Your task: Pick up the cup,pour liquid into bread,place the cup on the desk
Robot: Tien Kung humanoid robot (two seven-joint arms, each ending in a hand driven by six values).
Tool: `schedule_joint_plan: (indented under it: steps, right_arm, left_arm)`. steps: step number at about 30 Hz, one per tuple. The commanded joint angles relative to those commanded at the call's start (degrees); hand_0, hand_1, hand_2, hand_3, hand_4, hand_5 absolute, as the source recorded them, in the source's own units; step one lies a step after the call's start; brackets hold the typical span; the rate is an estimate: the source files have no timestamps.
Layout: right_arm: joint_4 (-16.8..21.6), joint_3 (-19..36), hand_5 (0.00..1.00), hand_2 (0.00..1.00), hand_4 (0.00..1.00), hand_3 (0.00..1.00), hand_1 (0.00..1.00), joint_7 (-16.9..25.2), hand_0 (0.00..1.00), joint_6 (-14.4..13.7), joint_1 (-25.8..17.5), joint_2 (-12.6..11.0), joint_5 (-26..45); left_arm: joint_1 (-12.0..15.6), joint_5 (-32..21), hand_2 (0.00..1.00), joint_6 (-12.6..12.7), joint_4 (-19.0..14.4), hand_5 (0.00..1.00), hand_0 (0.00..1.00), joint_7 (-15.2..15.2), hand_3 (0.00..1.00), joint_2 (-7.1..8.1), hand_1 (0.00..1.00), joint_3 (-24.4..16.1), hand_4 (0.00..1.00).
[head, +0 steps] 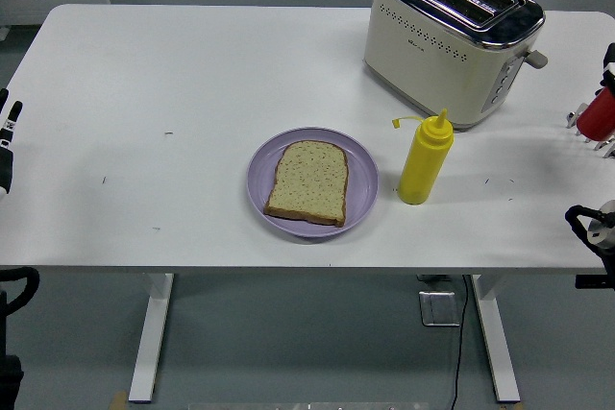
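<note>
At the far left edge we see only a sliver of our left robot hand (6, 141): a black piece with a white-marked tip resting just over the edge of the white rectangular tabletop (192, 74). We cannot tell how its fingers stand, and it touches none of the things on the tabletop.

Toward the middle, near the front edge, sits a round lilac plate (360, 184) with one slice of speckled brown bread (307, 181) lying flat on it. Just beside the plate on its right stands the yellow plastic squeeze bottle (424, 162), upright, its pointed nozzle up and a small cap dangling to the left on a strap. This is the only pouring vessel we see whole; it stands free on the tabletop, apart from both hands.

Behind the bottle, at the far right of the tabletop, is a cream and chrome two-slot toaster (452, 36), set at an angle.

At the right edge our right robot hand (598, 127) shows only in part, with a red bottle in its grip: pale finger segments above, a black and silver joint lower down. It is well apart from the yellow bottle.
</note>
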Motion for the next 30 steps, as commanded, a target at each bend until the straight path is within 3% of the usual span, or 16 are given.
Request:
schedule_joint_plan:
  steps: [9,11,12,16,30]
  right_arm:
    - [-3.3,-3.6,0.002,0.271,0.576,0.38,0.159,3.9,0.097,0.0,-0.6,0.8,-2.3]
    - [-5.0,-5.3,0.002,0.271,0.576,0.38,0.159,6.6,0.097,0.0,-0.4,1.2,-0.5]
    - [-6.2,-6.3,0.002,0.279,0.572,0.382,0.198,8.5,0.162,0.0,-0.2,1.4,0.7]
    - [-8.7,-8.7,0.002,0.279,0.572,0.382,0.198,12.8,0.162,0.0,0.3,1.8,3.6]
    - [-12.7,-18.8,0.002,0.307,0.569,0.384,0.237,18.4,0.201,0.0,2.4,3.0,9.9]
  left_arm:
    - [0.1,0.0,0.872,0.0,0.0,0.998,0.839,0.0,0.758,0.03,0.85,0.3,0.665]
    - [0.2,0.0,0.872,0.0,0.0,0.998,0.839,0.0,0.758,0.03,0.85,0.3,0.665]
    - [0.2,0.0,0.872,0.0,0.0,0.998,0.838,0.0,0.758,0.02,0.85,0.3,0.666]
    - [0.3,0.0,0.872,0.0,0.0,0.998,0.838,0.0,0.758,0.02,0.85,0.4,0.666]
    - [0.3,0.0,0.872,0.0,0.1,0.998,0.838,0.0,0.758,0.03,0.849,0.2,0.668]
